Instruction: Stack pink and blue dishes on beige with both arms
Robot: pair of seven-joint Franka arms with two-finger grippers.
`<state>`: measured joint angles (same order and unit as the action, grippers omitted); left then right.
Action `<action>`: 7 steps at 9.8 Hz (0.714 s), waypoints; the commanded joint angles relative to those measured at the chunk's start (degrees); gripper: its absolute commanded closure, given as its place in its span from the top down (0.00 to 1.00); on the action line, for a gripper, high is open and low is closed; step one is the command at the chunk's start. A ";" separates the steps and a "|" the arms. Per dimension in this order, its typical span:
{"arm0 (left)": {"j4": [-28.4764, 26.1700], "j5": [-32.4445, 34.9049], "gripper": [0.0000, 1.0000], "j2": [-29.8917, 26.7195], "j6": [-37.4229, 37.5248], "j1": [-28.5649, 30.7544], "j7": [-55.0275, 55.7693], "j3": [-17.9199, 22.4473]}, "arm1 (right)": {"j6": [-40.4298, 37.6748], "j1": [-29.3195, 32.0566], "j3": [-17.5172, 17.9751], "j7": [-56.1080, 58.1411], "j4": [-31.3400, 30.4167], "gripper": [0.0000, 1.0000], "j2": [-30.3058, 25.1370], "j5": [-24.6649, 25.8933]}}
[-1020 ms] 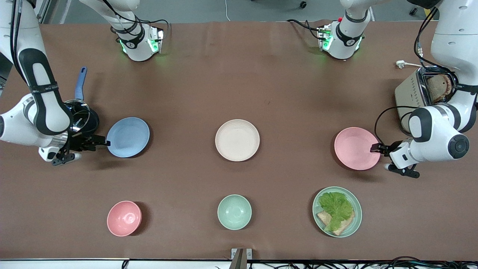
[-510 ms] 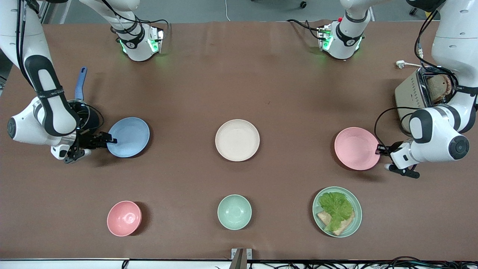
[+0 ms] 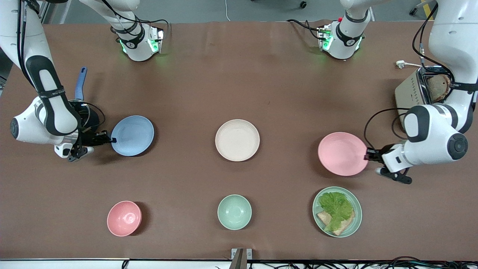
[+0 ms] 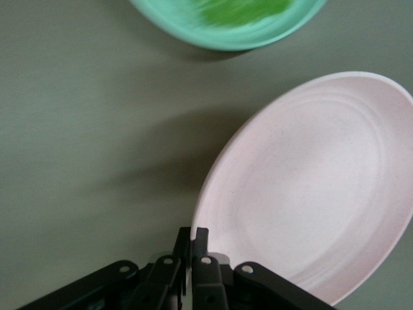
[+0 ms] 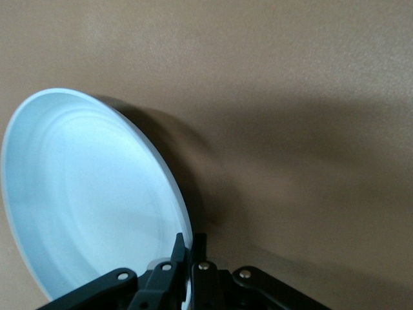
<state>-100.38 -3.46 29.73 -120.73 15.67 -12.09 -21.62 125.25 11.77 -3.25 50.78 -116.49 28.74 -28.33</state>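
The pink plate [image 3: 341, 153] is clear of the table, its shadow on the brown table cover [image 3: 239, 89] beneath it — it hangs over the stretch between the beige plate [image 3: 237, 140] and the left arm's end of the table. The left gripper [image 3: 369, 155] is clamped on its rim; in the left wrist view the fingers [image 4: 200, 240] pinch the edge of the pink plate [image 4: 316, 187], with the mint-green plate of lettuce and bread [image 3: 337, 211] showing past it [image 4: 229, 19]. The blue plate [image 3: 132, 135] still rests on the table toward the right arm's end, the right gripper [image 3: 109, 140] closed on its rim — the right wrist view shows the fingers [image 5: 199, 244] nipping the edge of the blue plate [image 5: 84, 194]. The beige plate sits flat at mid-table, between the two and apart from both. Nearer the front camera stand a pink bowl [image 3: 124, 218] and a small mint-green bowl [image 3: 234, 212]. A toaster [image 3: 422, 89] holding bread and a blue-handled pan [image 3: 80, 104] sit at the table's two ends.
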 commanded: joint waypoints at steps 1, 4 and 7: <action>-1.13 -0.14 0.00 0.76 -0.12 -2.20 13.61 -6.04 | -5.24 0.63 0.09 -4.52 3.17 0.01 -1.93 -1.21; 0.53 0.03 0.00 1.12 -0.47 -14.49 33.55 -6.24 | -23.86 0.01 -0.70 -22.24 17.12 0.01 -3.95 4.66; 1.33 3.87 0.00 5.50 -7.83 -23.56 46.15 -5.80 | -30.42 -3.66 0.35 -38.43 24.99 0.01 -4.40 5.65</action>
<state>-99.86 -2.36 31.30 -125.94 -6.29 30.85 -28.17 95.66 10.34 -3.43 18.41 -92.99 24.04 -23.59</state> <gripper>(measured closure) 0.956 0.960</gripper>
